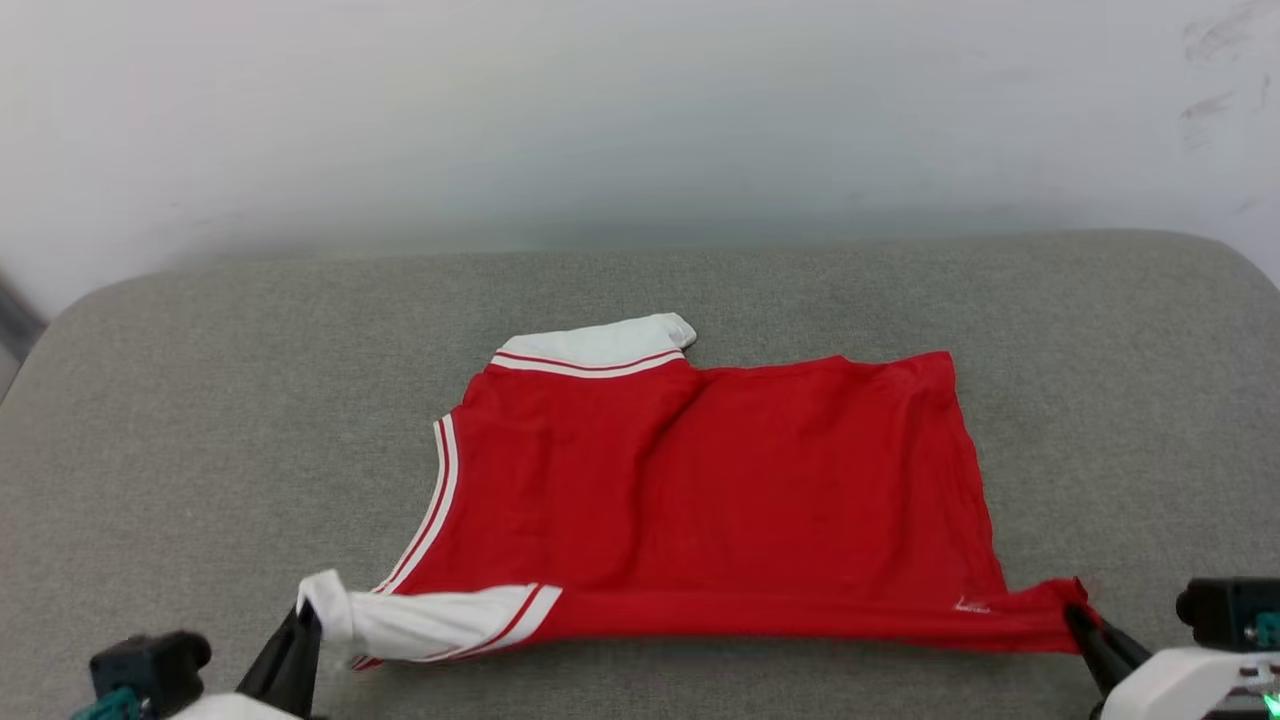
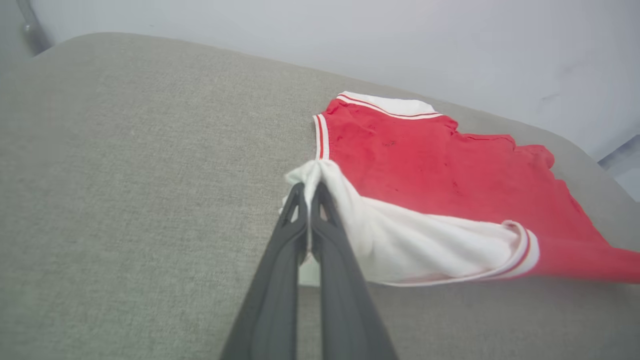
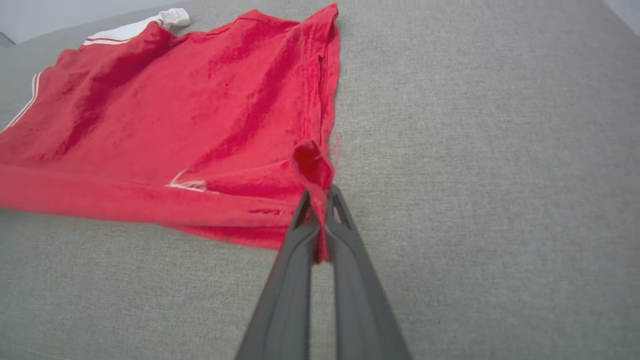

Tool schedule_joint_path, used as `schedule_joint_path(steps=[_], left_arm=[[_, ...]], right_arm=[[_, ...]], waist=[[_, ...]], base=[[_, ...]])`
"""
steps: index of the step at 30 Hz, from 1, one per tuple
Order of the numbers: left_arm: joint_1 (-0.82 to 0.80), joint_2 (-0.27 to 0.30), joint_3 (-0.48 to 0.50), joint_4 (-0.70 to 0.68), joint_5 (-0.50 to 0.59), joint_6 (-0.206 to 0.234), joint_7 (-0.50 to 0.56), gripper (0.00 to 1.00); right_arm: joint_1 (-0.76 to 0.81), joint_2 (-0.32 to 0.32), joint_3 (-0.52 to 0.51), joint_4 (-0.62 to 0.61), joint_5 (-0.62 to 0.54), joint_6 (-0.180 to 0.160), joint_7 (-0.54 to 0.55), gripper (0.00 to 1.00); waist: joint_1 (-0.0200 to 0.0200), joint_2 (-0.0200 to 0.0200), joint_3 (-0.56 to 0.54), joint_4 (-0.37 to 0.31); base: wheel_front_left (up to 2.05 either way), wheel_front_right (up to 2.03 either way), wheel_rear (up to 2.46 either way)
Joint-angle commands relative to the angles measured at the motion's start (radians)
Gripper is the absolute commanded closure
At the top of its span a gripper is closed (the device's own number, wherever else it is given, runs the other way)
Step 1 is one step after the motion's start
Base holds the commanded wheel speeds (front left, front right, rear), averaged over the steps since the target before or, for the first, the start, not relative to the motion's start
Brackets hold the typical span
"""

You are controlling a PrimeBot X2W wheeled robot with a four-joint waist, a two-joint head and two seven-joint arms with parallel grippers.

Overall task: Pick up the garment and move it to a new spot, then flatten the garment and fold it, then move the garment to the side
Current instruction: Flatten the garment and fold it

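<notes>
Now both sets of jaws are clamped: left gripper [image 2: 310, 190] on the white sleeve [image 2: 425, 245] of the red jersey [image 1: 720, 480], right gripper [image 3: 320, 195] on its hem corner [image 3: 312, 165].

Grey woven fabric surface [image 1: 200, 420] with rounded corners, plain pale wall [image 1: 600, 120] behind, faint scuffs [image 1: 1215, 70] upper right

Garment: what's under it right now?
The garment lies on the grey fabric surface, which shows all round it. Its near edge is pinched by the left gripper and right gripper. Anything beneath the cloth, and its lower face, is covered.
</notes>
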Motion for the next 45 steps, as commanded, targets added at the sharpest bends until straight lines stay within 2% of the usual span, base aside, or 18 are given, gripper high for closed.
schedule_joint_path(steps=[1,8,15,22,23,24,25,26,27,28,32,36,42,45], left_arm=[[-0.039,0.003,-0.005,0.006,0.009,-0.004,0.004,1.0],[-0.227,-0.029,-0.061,0.115,0.022,-0.053,0.011,1.0],[-0.373,-0.065,-0.102,0.27,0.019,-0.107,0.005,1.0],[-0.452,-0.084,-0.149,0.41,0.015,-0.161,0.037,1.0],[-0.46,-0.087,-0.152,0.424,0.014,-0.17,0.036,1.0],[-0.465,-0.09,-0.158,0.436,0.009,-0.178,0.039,1.0],[-0.471,-0.092,-0.162,0.447,0.009,-0.184,0.038,0.83],[-0.477,-0.089,-0.167,0.457,0.016,-0.185,0.038,0.56],[-0.482,-0.087,-0.166,0.463,0.018,-0.183,0.031,0.12],[-0.488,-0.087,-0.165,0.47,0.019,-0.185,0.026,0.0],[-0.506,-0.063,-0.152,0.478,0.024,-0.179,0.018,0.0],[-0.511,-0.022,-0.143,0.444,0.033,-0.167,0.046,0.0],[-0.479,0.066,-0.139,0.363,0.014,-0.15,0.189,0.0],[-0.459,0.11,-0.144,0.311,-0.021,-0.145,0.316,0.0]], right_arm=[[-0.033,0.003,-0.004,-0.007,-0.01,-0.002,0.014,1.0],[-0.2,-0.021,0.058,0.058,-0.032,-0.002,0.06,1.0],[-0.349,-0.05,0.123,0.199,-0.017,-0.001,0.022,1.0],[-0.425,-0.07,0.202,0.355,0.01,-0.001,-0.045,1.0],[-0.43,-0.071,0.212,0.378,0.011,-0.001,-0.053,0.88],[-0.431,-0.072,0.22,0.398,0.013,-0.001,-0.063,0.61],[-0.434,-0.072,0.226,0.414,0.016,-0.001,-0.076,0.33],[-0.439,-0.075,0.23,0.424,0.013,-0.001,-0.1,0.0],[-0.445,-0.077,0.226,0.43,0.005,-0.001,-0.131,0.0],[-0.452,-0.079,0.221,0.428,-0.001,-0.001,-0.171,0.0],[-0.448,-0.061,0.197,0.413,-0.01,-0.001,-0.311,0.0],[-0.42,-0.041,0.164,0.387,-0.039,-0.001,-0.389,0.0],[-0.368,0.004,0.122,0.308,-0.073,-0.001,-0.418,0.0],[-0.329,0.024,0.102,0.254,-0.096,-0.001,-0.416,0.0]], waist=[[0.0002,-0.0001,0.015,-0.005],[0.0002,-0.0001,0.108,-0.01],[0.0002,-0.0001,0.199,-0.008],[0.0002,-0.0001,0.242,-0.004],[0.0002,-0.0001,0.244,-0.003],[0.0002,-0.0001,0.244,-0.002],[0.0002,-0.0001,0.243,-0.001],[0.0002,-0.0001,0.241,0.0],[0.0002,-0.0001,0.239,0.001],[0.0002,-0.0001,0.234,0.002],[0.0002,-0.0001,0.202,0.0],[0.0002,-0.0001,0.163,-0.009],[0.0002,-0.0001,0.114,-0.032],[0.0002,-0.0001,0.098,-0.045]], base=[[0.0,0.0,0.0],[0.0,0.0,0.0],[0.0,0.0,0.0],[0.0,0.0,0.0],[0.0,0.0,0.0],[0.0,0.0,0.0],[0.0,0.0,0.0],[0.0,0.0,0.0],[0.0,0.0,0.0],[0.0,0.0,0.0],[0.0,0.0,0.0],[0.0,0.0,0.0],[0.0,0.0,0.0],[0.0,0.0,0.0]])
